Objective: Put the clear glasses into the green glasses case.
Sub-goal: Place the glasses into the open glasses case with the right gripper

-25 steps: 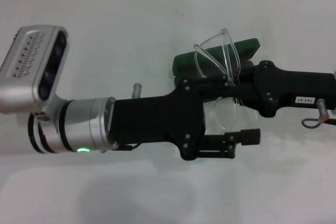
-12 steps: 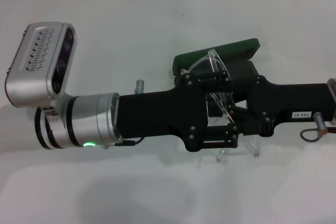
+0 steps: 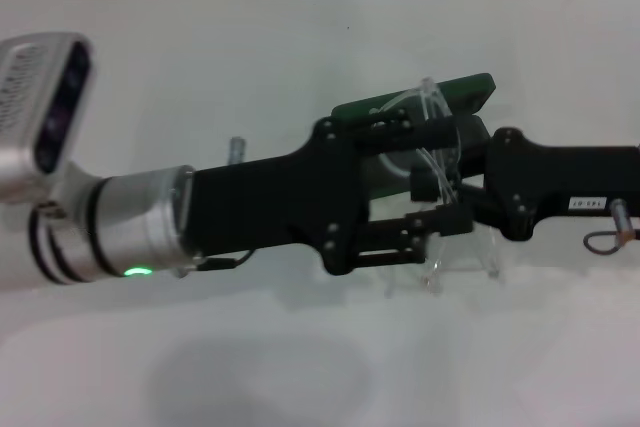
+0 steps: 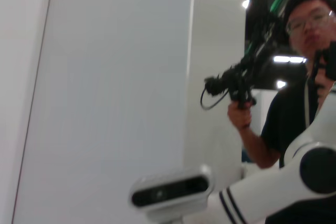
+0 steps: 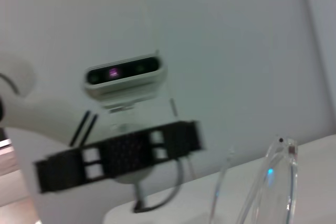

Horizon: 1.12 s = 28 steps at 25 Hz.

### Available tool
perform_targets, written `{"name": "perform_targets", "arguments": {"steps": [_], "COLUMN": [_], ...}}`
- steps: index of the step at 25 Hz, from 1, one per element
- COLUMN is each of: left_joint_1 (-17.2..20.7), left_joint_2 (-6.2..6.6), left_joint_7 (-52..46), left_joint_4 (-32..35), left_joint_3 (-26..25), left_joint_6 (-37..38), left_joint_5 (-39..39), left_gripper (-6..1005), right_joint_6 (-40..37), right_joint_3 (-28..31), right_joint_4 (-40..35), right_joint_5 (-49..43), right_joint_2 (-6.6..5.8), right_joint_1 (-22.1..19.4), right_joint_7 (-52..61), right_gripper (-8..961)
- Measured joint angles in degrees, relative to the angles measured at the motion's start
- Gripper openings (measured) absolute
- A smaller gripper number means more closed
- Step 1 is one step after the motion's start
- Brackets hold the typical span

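The clear glasses (image 3: pixel 428 99) hang above the table in the head view, temple arms pointing down toward the front edge. My right gripper (image 3: pixel 432 185), reaching in from the right, is shut on them near the lens. My left gripper (image 3: pixel 455 179) comes in from the left and stands open, one finger on each side of the glasses. The green glasses case (image 3: pixel 462 94) lies just behind both grippers, mostly hidden by them. In the right wrist view the clear glasses (image 5: pixel 273 182) show close up. The left wrist view shows none of these.
White table (image 3: pixel 300 47) all around, with a tiled wall behind it. A person holding a black device (image 4: pixel 236 85) stands off to the side in the left wrist view. The left arm's silver wrist camera (image 3: pixel 40 107) sticks up at far left.
The right gripper has barely moved and is still shut on the glasses. The left gripper moved up and slightly left, still open.
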Motion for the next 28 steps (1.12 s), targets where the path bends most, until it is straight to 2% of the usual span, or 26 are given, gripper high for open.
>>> {"name": "perform_targets", "arguments": {"steps": [4, 7, 12, 16, 20, 23, 28], "left_joint_1": [2.69, 4.57, 7.22, 9.28, 9.70, 9.77, 9.75], "left_joint_2": [0.83, 0.98, 1.12, 1.59, 1.72, 1.74, 1.74], "left_joint_7": [0.25, 0.40, 0.63, 0.85, 0.93, 0.98, 1.00], "left_joint_4": [2.17, 3.15, 2.69, 2.17, 1.56, 0.96, 0.64], "left_joint_3": [-1.23, -3.49, -8.63, -10.51, -11.51, -11.75, -11.78], "left_joint_6": [1.77, 2.31, 2.37, 1.92, 1.64, 0.50, -0.66], "left_joint_5": [-0.28, -0.10, 0.14, 0.06, 0.08, 0.03, -0.01], "left_gripper": [711, 711, 711, 711, 711, 711, 711], "right_joint_6": [2.19, 5.98, 13.25, 14.62, 15.11, 16.17, 23.32], "right_joint_3": [2.47, 2.88, 0.28, -3.34, -7.99, -11.88, -20.51], "right_joint_4": [-0.76, -4.01, -18.10, -34.93, -47.35, -51.54, -51.43], "right_joint_5": [-0.09, -0.10, -2.60, -11.78, -23.49, -30.74, -41.67], "right_joint_2": [-0.02, 0.22, 0.60, 0.69, 0.74, 0.79, 1.05], "right_joint_1": [-0.55, -1.80, -5.12, -6.98, -6.17, -4.21, -1.41], "right_joint_7": [-0.03, -0.04, 0.86, 7.25, 13.50, 15.28, 18.62], "right_gripper": [117, 117, 117, 117, 118, 118, 118]}}
